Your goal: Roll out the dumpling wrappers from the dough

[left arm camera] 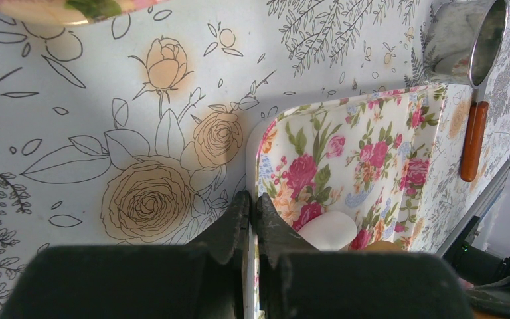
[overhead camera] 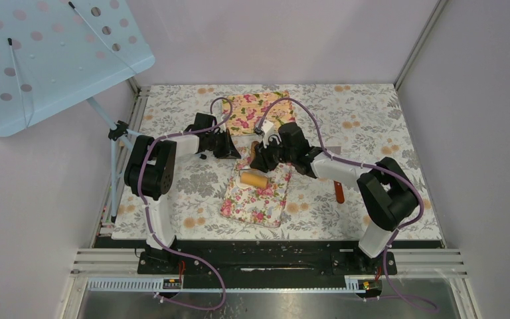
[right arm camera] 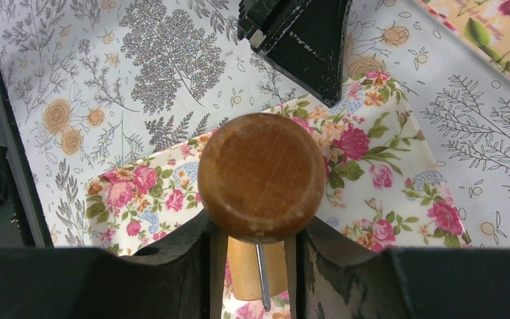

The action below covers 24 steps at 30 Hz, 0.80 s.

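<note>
1. Left wrist view: your left gripper (left arm camera: 252, 214) has its jaws pinched nearly together on the rim of the floral tray (left arm camera: 372, 153).
2. The dough (left arm camera: 329, 229) (a rounded white lump) sits on that tray, near the clamped rim.
3. Your right gripper (right arm camera: 257, 251) clamps the wooden roller (right arm camera: 262, 176) by its handle. The round knob end faces its wrist camera, with the tray below.
4. The top view shows both grippers at the tray's far end. The roller's body lies across the tray, but you cannot tell whether it touches.
5. A metal tool (left arm camera: 468, 40) with an orange handle lies on the tablecloth (overhead camera: 365, 126) to the tray's right.
6. A second tray (overhead camera: 255, 109) (orange floral) sits farther back.
</note>
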### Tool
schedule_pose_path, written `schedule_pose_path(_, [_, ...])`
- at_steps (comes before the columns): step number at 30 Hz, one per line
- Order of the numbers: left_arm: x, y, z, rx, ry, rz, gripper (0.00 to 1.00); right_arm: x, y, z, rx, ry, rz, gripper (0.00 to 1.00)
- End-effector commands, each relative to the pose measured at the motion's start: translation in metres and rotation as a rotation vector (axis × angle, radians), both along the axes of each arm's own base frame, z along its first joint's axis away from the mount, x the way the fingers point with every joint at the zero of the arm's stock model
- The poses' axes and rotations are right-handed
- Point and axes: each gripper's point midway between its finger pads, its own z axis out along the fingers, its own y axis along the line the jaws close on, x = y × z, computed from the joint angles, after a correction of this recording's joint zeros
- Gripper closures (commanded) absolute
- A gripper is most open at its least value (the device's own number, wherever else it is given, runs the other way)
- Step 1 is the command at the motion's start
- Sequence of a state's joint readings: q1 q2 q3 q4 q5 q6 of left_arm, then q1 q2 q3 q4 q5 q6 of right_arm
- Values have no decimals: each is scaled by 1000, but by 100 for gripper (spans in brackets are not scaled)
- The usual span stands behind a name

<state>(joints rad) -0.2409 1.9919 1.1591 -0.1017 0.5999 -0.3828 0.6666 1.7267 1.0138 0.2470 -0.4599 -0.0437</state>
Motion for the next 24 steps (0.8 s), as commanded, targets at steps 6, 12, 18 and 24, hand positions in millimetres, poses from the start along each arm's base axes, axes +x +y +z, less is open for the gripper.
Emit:
schedule_pose_path(6, [-18,1,-17,12,89,-19,100,-57,-29,-71,-206,189,54,100])
schedule_pose_path(12, [-18,1,-17,11,89,-19,100,-67,-29,-71,-245,148,107,100])
schedule_pose_path(18, [-18,1,-17,10,90,-18,100,-79,-27,-69,-277,97,167,100])
schedule_pose_path(24, [-17,1,-18,12,90,-16,100,-86,-28,-73,-296,81,194,100])
